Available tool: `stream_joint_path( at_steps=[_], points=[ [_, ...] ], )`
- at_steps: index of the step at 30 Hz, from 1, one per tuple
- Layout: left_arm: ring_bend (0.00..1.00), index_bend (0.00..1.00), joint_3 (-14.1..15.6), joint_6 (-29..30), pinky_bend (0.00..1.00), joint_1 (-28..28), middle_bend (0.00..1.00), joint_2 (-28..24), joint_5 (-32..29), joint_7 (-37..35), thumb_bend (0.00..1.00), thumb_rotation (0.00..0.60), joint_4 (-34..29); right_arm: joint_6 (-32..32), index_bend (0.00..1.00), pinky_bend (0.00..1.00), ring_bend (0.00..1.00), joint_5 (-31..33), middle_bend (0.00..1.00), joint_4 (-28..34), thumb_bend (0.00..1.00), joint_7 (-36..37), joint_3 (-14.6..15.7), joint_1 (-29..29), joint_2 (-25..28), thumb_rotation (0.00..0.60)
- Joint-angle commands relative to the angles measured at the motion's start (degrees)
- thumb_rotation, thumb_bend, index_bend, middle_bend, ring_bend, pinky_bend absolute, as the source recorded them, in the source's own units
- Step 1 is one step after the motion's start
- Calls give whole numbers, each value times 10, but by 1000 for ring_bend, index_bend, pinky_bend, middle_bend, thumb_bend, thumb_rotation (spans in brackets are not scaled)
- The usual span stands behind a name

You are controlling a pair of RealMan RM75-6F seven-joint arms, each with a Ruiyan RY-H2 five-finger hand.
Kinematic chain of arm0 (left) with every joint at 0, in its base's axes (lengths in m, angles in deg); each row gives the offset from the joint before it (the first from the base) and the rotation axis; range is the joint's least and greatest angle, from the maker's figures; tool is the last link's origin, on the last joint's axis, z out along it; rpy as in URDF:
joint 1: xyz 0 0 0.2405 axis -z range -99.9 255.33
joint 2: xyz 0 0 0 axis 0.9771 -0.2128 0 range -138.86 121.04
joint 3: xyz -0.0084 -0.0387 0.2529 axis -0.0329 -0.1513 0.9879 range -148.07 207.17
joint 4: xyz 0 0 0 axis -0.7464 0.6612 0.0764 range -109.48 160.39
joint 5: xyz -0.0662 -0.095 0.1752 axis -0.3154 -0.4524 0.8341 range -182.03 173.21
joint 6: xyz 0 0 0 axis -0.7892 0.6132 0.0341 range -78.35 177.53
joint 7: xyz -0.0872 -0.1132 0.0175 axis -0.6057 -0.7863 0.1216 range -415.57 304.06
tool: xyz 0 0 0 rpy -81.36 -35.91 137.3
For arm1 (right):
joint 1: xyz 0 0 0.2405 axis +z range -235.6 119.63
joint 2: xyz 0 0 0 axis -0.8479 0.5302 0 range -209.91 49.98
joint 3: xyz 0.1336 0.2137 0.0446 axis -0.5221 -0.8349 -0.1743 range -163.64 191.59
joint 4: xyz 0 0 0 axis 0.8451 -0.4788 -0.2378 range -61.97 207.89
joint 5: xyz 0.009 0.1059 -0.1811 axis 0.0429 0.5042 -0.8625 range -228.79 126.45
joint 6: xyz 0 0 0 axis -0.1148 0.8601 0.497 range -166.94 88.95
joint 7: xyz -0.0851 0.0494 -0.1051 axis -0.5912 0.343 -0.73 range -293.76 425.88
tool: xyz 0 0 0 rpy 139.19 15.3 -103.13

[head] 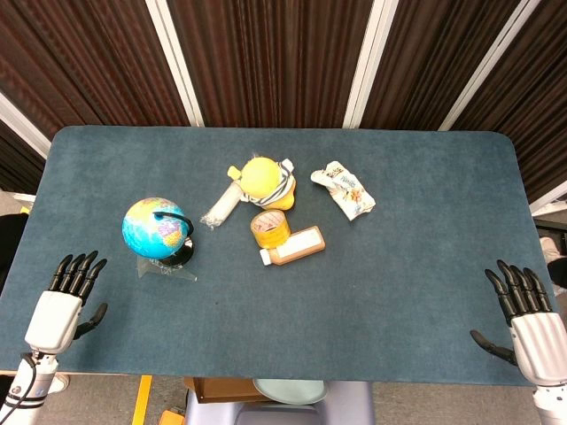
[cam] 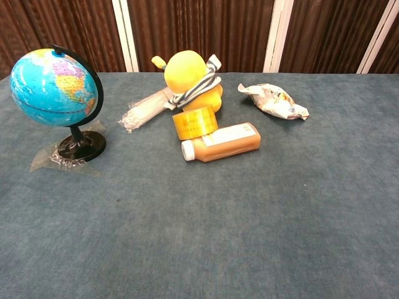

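Note:
My left hand (head: 64,305) is held level over the table's near left corner, fingers spread, holding nothing. My right hand (head: 524,319) is held the same way over the near right corner, empty. Neither hand shows in the chest view. Nearest the left hand stands a small globe (head: 155,227) (cam: 55,87) on a black stand, on a scrap of clear plastic. In the middle sit a yellow plush toy (head: 263,180) (cam: 190,80), a yellow tape roll (head: 270,229) (cam: 195,123) and an orange bottle (head: 295,246) (cam: 222,142) lying on its side.
A clear-wrapped white tube (head: 221,209) (cam: 144,109) lies left of the plush toy. A crumpled snack packet (head: 345,190) (cam: 273,101) lies to the right of it. The blue-grey table (head: 354,336) (cam: 249,237) stands before dark slatted wall panels.

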Motion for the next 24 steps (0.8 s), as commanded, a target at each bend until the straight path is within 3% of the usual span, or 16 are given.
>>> stream_joint_path(
  at_steps=[1,9,14,19,24],
  points=[
    [0,0,-2,-1,0,-3,0,-3,-2,-4,373,600,-10,-6,0,0,0,-4,0,5,124,10,4,0,8,600],
    [0,0,-15,2,0,-5,0,14,-9,-58,379,600,-6,-13,0,0,0,-14,0,6,124,10,6,0,7,600],
    [0,0,-49,15,0,5,0,71,-26,-187,384,600,22,-28,0,0,0,-11,0,10,124,12,7,2,9,600],
    [0,0,-90,-40,0,35,0,84,-73,-340,377,600,-6,-22,0,0,0,-18,0,6,124,33,4,3,5,600],
    [0,0,-124,-79,0,61,0,91,-108,-343,373,600,-15,-24,0,0,0,-20,0,3,124,33,6,2,5,600]
  ],
)
